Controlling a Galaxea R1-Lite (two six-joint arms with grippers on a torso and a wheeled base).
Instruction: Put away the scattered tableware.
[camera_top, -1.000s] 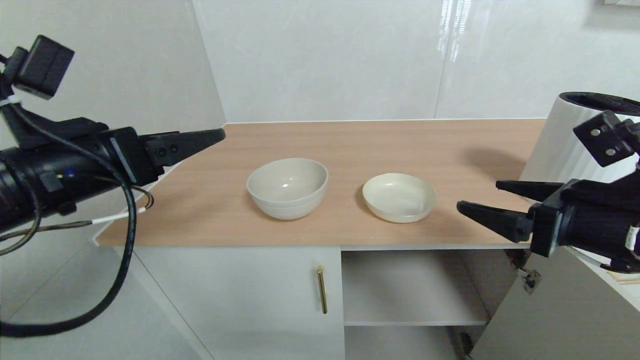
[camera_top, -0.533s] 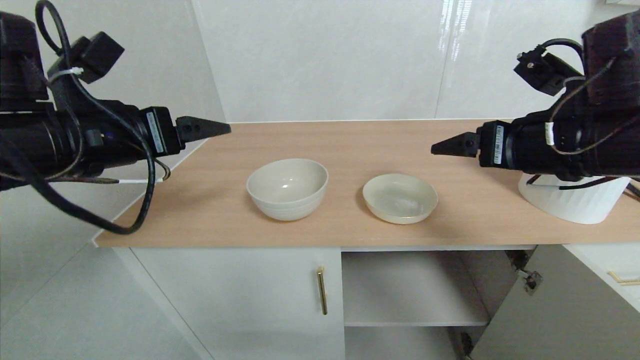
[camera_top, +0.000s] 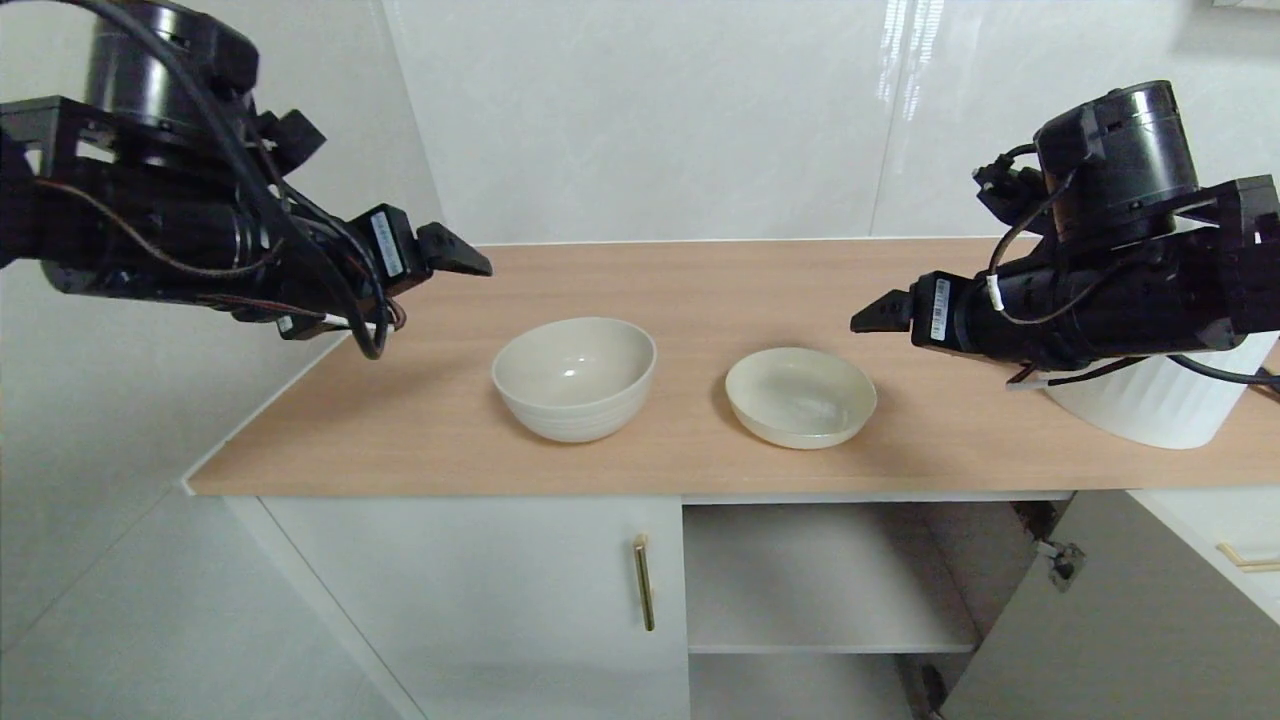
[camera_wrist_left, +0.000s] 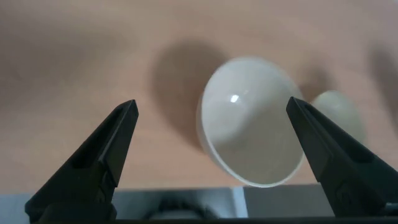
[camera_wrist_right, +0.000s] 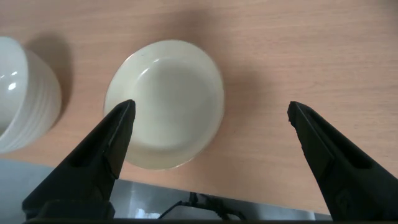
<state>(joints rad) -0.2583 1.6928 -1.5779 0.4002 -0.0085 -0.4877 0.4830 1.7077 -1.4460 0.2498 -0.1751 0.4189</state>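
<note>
Progress: nothing put away yet, judging from how things lie.

Wooden surface (camera_top: 700, 290) runs across the middle of the head view and carries all the tableware. Below it is a white cabinet: the closed door (camera_top: 470, 600) with its brass handle (camera_top: 643, 593) is at lower centre-left. The open compartment is at lower centre-right, with nothing on its shelf (camera_top: 820, 640) as far as can be seen, and its door (camera_top: 1100, 620) swings out at lower right. My guess is that this compartment is where the bowls go.

White ribbed container (camera_top: 1150, 410) stands on the surface at the right edge, partly behind the right arm. I can't tell whether it counts as tableware.

Deep bowl (camera_top: 574, 377) is at frame centre, upright and empty, sitting on the surface. Shallow bowl (camera_top: 800, 395) is just right of it, also upright and empty. The two are near each other but apart, with bare wood between them.

Left pincer (camera_top: 465, 258) is at upper left, above the surface's left end, and touches nothing. In the left wrist view its fingers (camera_wrist_left: 99, 155) are spread wide, with the deep bowl framed between them further off. Right pincer (camera_top: 868, 318) is at centre-right, just beside the shallow bowl and above the surface, with no contact. In the right wrist view its fingers (camera_wrist_right: 93, 155) are spread wide and hold nothing, with the shallow bowl below them.

Left to do: grasp each bowl, carry it down into the cabinet and release it, and probably shut the door. Each arm looks lined up on its own bowl, so this reads as the approach stage.
</note>
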